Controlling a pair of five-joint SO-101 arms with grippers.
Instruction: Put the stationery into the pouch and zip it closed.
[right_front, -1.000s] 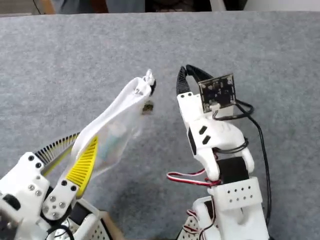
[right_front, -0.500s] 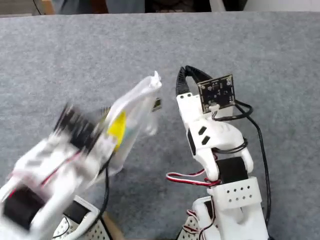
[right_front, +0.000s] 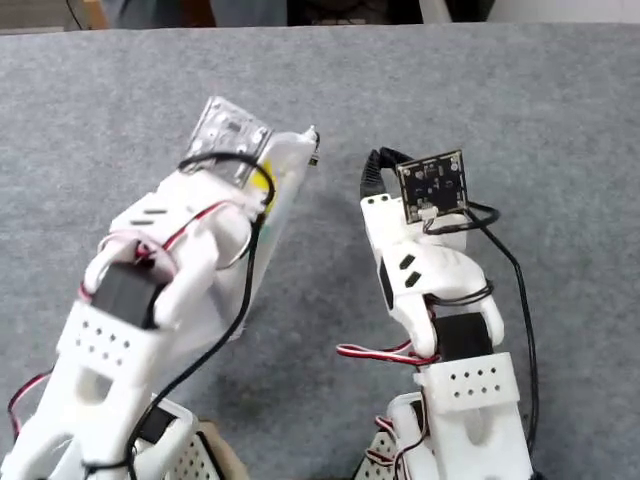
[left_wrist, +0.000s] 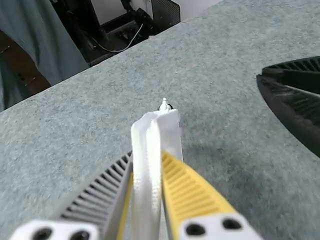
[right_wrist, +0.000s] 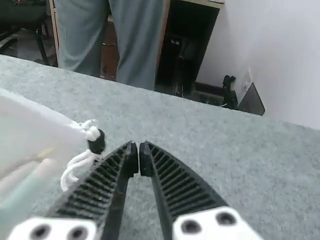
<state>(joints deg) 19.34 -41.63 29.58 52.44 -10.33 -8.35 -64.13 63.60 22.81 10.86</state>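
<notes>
The white translucent pouch (right_front: 278, 205) lies under my left arm in the high view, its zipper pull (right_front: 312, 137) at the far end. In the left wrist view the pouch (left_wrist: 150, 150) stands edge-on, pinched between the grey and yellow fingers of my left gripper (left_wrist: 147, 172), which is shut on it. My right gripper (right_wrist: 138, 151) is shut with nothing in it, just right of the pouch (right_wrist: 30, 145); the white cord and black zipper pull (right_wrist: 92, 142) hang beside its black fingertips. In the high view the right gripper (right_front: 375, 165) sits apart from the pouch's far end.
Grey felt (right_front: 500, 100) covers the table all around. A dark furniture base and a person's grey trousers (right_wrist: 130, 35) stand beyond the table's far edge. A white perforated base (right_front: 180, 455) sits at the near edge.
My left arm swung up and forward over the pouch, its fingers moving along it to near its far end; the pouch end with the zipper pull shifted slightly right. The right gripper's black fingers closed.
</notes>
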